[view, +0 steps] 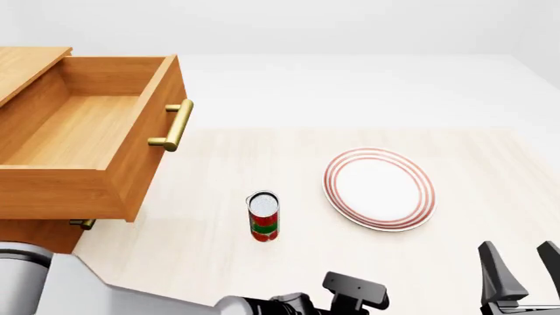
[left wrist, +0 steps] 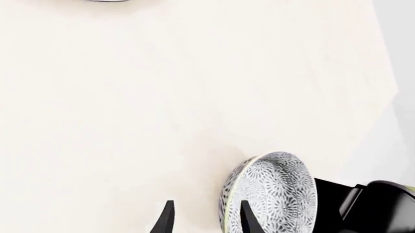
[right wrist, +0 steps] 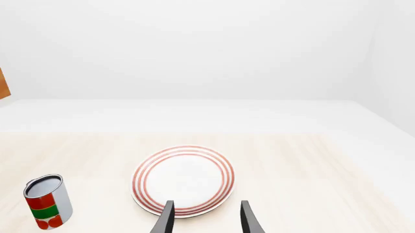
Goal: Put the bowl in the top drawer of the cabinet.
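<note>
The bowl (left wrist: 275, 191), white with a dense grey-blue floral pattern, shows only in the left wrist view, seen tilted with its inside facing the camera. My left gripper (left wrist: 207, 221) is open and low beside it. One finger (left wrist: 246, 218) crosses in front of the bowl's inside and the other stands outside its rim. The cabinet (view: 26, 65) stands at the far left with its top drawer (view: 88, 125) pulled out and empty, brass handle (view: 175, 125) on its front. My right gripper (view: 518, 252) is open at the near right, holding nothing.
A white plate with red rings (view: 381, 189) lies right of centre, just beyond the right gripper (right wrist: 206, 213). A red and green tin can (view: 263, 216) stands upright in the middle. The left arm (view: 350, 295) reaches rightward along the near edge. A lower drawer handle (view: 80, 223) peeks out.
</note>
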